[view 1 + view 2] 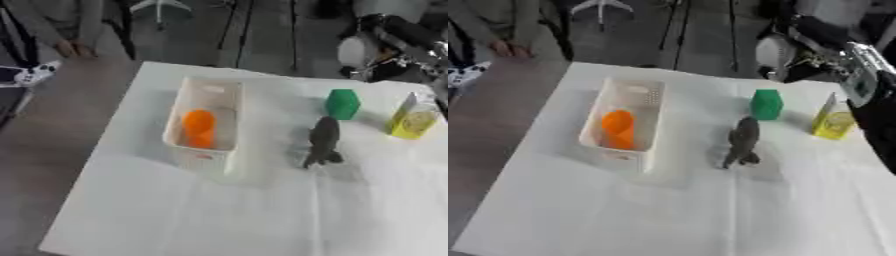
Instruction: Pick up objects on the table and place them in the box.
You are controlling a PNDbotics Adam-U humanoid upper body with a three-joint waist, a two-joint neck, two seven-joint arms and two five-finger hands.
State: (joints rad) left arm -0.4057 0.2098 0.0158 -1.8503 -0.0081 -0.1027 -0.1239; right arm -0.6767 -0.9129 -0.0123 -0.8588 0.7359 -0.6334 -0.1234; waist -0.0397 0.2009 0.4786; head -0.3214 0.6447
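1. Left eye view is showing a white box (206,127) sitting toward the table's (219,215) left edge, an orange object (199,128) lying inside it.
2. A dark grey figure (323,141) is standing mid-table, a green block (342,104) just behind it.
3. A yellow carton (412,116) is standing near the right edge.
4. The robot's arm (846,50) is showing at the far right corner; whether its hand is spread or curled, I cannot tell.

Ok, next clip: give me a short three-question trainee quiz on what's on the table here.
1. True or false: the orange object lies inside the white box.
2. Which thing stands nearest the dark grey figure? A) green block B) yellow carton C) white box
3. Fill in: the number of things on the table outside the box is ____.

Key: 1 true; 2 A; 3 three. Only the right robot hand's fingers can be made out, on a dark arm at the upper right.
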